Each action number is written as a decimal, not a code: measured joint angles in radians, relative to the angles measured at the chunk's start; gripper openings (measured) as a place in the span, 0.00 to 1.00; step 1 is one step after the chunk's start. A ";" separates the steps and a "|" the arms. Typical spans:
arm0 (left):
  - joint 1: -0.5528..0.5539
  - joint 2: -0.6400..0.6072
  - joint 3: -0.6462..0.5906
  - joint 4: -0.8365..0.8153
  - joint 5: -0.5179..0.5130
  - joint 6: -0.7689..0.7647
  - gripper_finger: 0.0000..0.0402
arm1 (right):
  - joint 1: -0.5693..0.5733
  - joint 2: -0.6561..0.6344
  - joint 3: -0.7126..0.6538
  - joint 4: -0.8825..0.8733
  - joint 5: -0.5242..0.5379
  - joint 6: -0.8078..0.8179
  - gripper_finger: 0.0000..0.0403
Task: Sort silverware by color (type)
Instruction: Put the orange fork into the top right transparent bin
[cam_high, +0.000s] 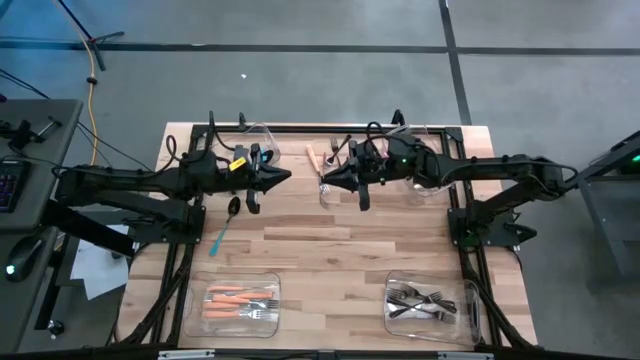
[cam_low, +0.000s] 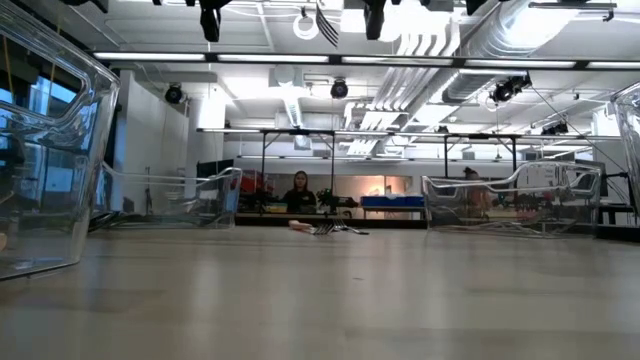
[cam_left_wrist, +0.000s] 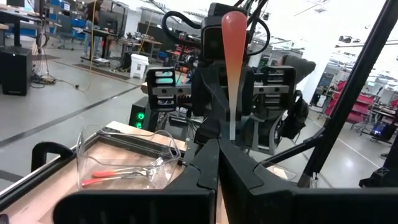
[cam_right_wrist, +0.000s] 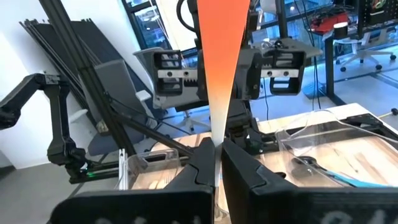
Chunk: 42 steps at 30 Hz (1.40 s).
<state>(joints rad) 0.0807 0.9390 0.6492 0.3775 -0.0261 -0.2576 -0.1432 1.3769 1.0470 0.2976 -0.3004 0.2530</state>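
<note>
Teal spoon (cam_high: 222, 232) lies on the table below and just behind your left gripper (cam_high: 283, 178), whose jaws look pressed together on nothing, tip to tip with the right gripper (cam_high: 325, 181) and a small gap between them. The orange-handled piece (cam_right_wrist: 219, 62) is clenched in the right jaws, its long axis rising from them and leaning back toward that wrist. The bin (cam_high: 212, 290) holding orange pieces sits nearer your left arm.
</note>
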 joint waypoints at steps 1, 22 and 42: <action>0.000 0.000 0.000 0.000 0.000 0.000 0.00 | 0.000 0.000 0.000 0.002 0.000 0.000 0.00; 0.000 0.000 0.000 0.000 -0.003 0.000 0.00 | -0.012 -0.010 -0.001 -0.033 -0.042 0.008 0.00; 0.000 0.000 0.000 -0.044 -0.036 0.000 0.00 | -0.216 -0.254 -0.001 -0.682 0.144 -0.105 0.00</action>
<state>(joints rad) 0.0807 0.9394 0.6495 0.3336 -0.0620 -0.2577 -0.3594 1.1233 1.0458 -0.3846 -0.1566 0.1483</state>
